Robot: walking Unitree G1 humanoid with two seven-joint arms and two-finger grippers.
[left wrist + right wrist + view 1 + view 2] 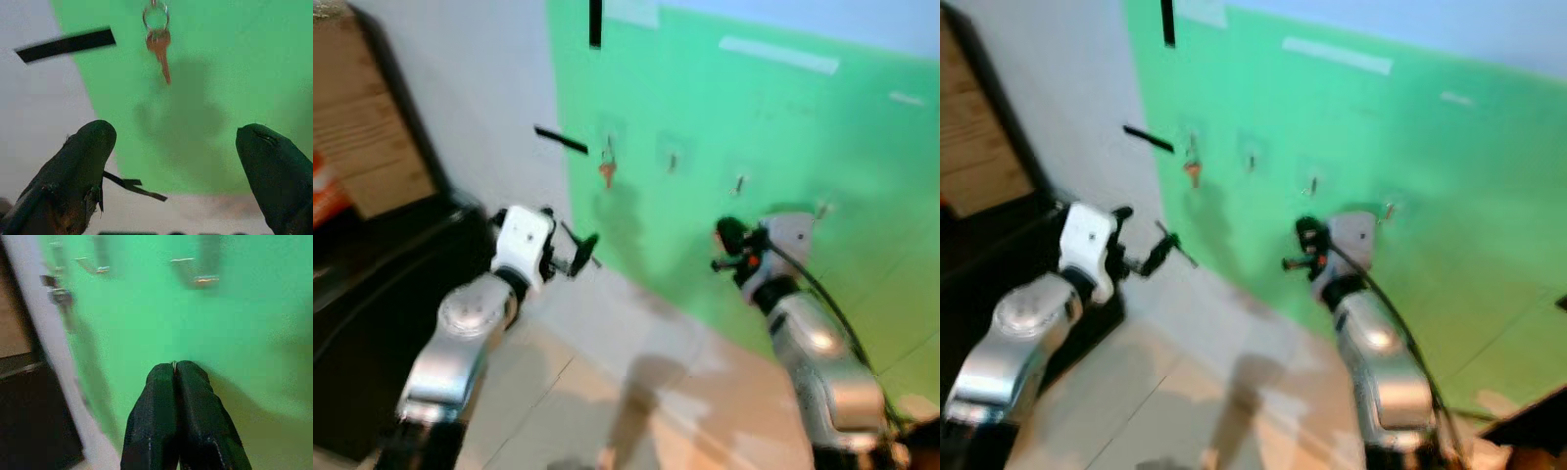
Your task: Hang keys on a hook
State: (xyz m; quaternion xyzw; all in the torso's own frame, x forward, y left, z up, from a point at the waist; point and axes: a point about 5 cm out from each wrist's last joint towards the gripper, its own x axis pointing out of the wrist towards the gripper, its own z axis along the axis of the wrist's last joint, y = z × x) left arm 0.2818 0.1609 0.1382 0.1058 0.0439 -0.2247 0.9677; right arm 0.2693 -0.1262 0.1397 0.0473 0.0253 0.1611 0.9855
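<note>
An orange key (159, 46) on a metal ring hangs from the leftmost hook (608, 147) on the green wall panel (754, 127). My left gripper (176, 142) is open below the key and a short way back from the wall, with nothing between its fingers (90, 147). Further right on the panel are more small hooks (673, 160), bare as far as the blur lets me tell. My right gripper (175, 366) is shut with nothing visible in it. It points at the panel below two of the hooks (200, 279); in the left eye view this right gripper (729, 240) sits low on the panel.
A dark cabinet (372, 264) stands at the left with a cardboard box (362, 127) on it. Two black tape strips (560, 140) mark the white wall and the panel's left edge. Pale tiled floor (636, 392) lies below.
</note>
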